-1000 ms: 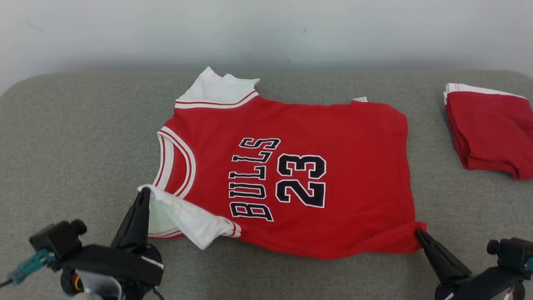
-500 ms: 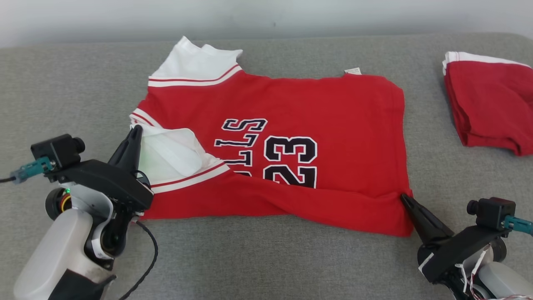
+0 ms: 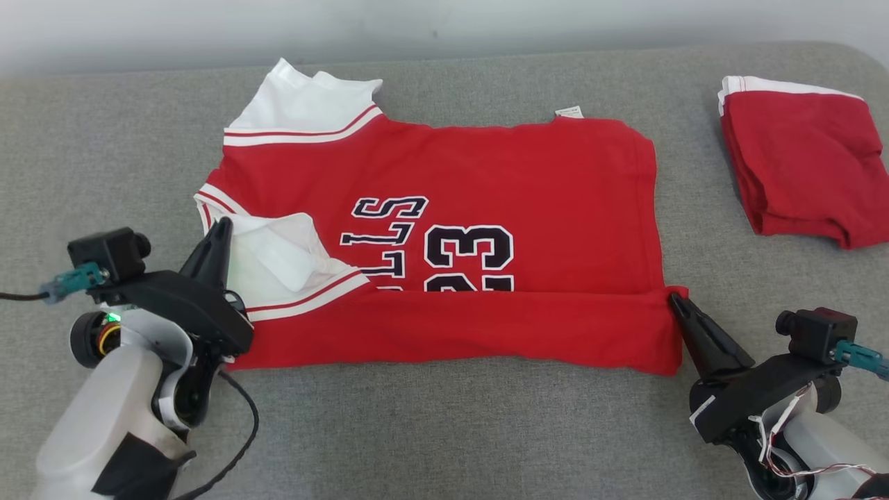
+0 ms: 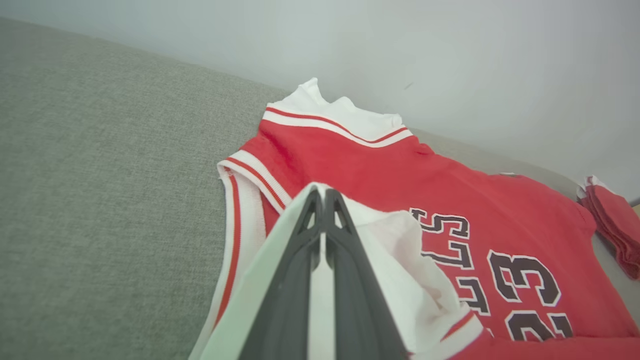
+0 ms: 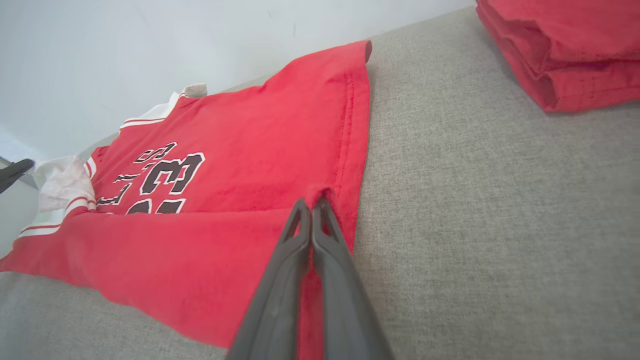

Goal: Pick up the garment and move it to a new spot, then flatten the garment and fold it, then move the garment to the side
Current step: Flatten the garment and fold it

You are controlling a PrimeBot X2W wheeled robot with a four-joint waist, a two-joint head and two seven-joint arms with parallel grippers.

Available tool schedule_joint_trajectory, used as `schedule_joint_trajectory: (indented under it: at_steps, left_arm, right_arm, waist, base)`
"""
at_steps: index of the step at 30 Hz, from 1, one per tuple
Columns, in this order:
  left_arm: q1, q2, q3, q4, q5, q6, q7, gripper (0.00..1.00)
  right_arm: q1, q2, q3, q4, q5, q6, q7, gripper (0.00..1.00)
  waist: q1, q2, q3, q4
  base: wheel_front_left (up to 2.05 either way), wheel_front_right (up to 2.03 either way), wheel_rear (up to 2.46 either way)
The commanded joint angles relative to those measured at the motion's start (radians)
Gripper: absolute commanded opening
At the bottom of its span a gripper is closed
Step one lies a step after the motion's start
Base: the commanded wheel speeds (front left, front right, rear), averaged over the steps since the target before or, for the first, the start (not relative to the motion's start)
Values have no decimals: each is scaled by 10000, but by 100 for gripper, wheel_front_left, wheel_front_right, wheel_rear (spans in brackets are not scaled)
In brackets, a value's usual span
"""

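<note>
Red is the one jersey (image 3: 486, 173), spread sideways on the grey padded surface (image 3: 444, 430) with its collar end on my left and its hem on my right. It has two white sleeves: one (image 3: 298, 104) lies flat at the far edge, the other (image 3: 278, 257) is turned over onto the chest. My left jaws are pressed together on that turned sleeve, and my right jaws are pressed together on the near red hem corner. The near long edge is folded over toward the far side, covering the lower part of the lettering and the 23. One other folded red garment (image 3: 799, 167) sits well apart at the far right. Bare surface lies open along the near side, on the left, and between the hem and that folded garment.
</note>
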Motion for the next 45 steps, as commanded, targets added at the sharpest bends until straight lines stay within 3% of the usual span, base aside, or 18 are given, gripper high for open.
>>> schedule_joint_trajectory:
  at_steps: [1, 2, 12, 21, 39, 40, 41, 42, 43, 44, 45]
  left_arm:
    - [-102, -31, -50, 86, 118, -23, -133, 44]
    - [-93, -50, -118, 164, 220, -60, -268, 100]
    - [637, -31, -319, 493, 724, -144, -1489, 100]
    - [2209, -267, -206, 51, 788, 104, -1914, 100]
    - [2293, -738, -107, 1380, 1148, 136, -1970, 100]
    - [2282, -792, -135, 1548, 1132, 110, -1963, 100]
    - [2226, -846, -178, 1704, 1107, 58, -1931, 75]
    - [2153, -905, -200, 1880, 1075, 16, -1916, 45]
    - [2100, -950, -222, 2023, 1054, -42, -1916, 14]
    - [2082, -1002, -233, 2159, 1049, -97, -1919, 0]
    - [2051, -1061, -244, 2261, 1037, -137, -1924, 0]
  right_arm:
    - [-104, 58, -9, 94, -125, 2, -79, 46]
    - [-121, 81, -14, 138, -133, 2, -117, 100]
    - [598, 118, -706, 419, -869, 2, -220, 100]
    - [2079, 804, -1876, 292, -1693, 2, -225, 100]
    - [1486, 1629, -1699, 1549, -2353, 2, 11, 100]
    - [1385, 1693, -1636, 1671, -2415, 2, 48, 49]
    - [1318, 1758, -1602, 1739, -2418, 2, 42, 19]
    - [1261, 1812, -1582, 1760, -2417, 2, 19, 0]
    - [1224, 1835, -1562, 1772, -2411, 2, -5, 0]
    - [1203, 1810, -1576, 1787, -2405, 2, -33, 0]
    - [1190, 1765, -1596, 1782, -2406, 2, -66, 0]
  waist:
    - [-1, -1, -89, 35]
    - [-1, -1, -137, 50]
    - [-1, -1, -785, 363]
    - [-1, -1, -892, 667]
    - [-1, -1, -715, 639]
    - [-1, -1, -720, 654]
    - [-1, -1, -732, 673]
    - [-1, -1, -755, 696]
    - [-1, -1, -784, 716]
    - [-1, -1, -826, 735]
    - [-1, -1, -865, 747]
  base:
    - [0, 0, 0]
    - [0, 0, 0]
    - [0, 0, 0]
    - [0, 0, 0]
    - [0, 0, 0]
    - [0, 0, 0]
    - [0, 0, 0]
    - [0, 0, 0]
    - [0, 0, 0]
    - [0, 0, 0]
    - [0, 0, 0]
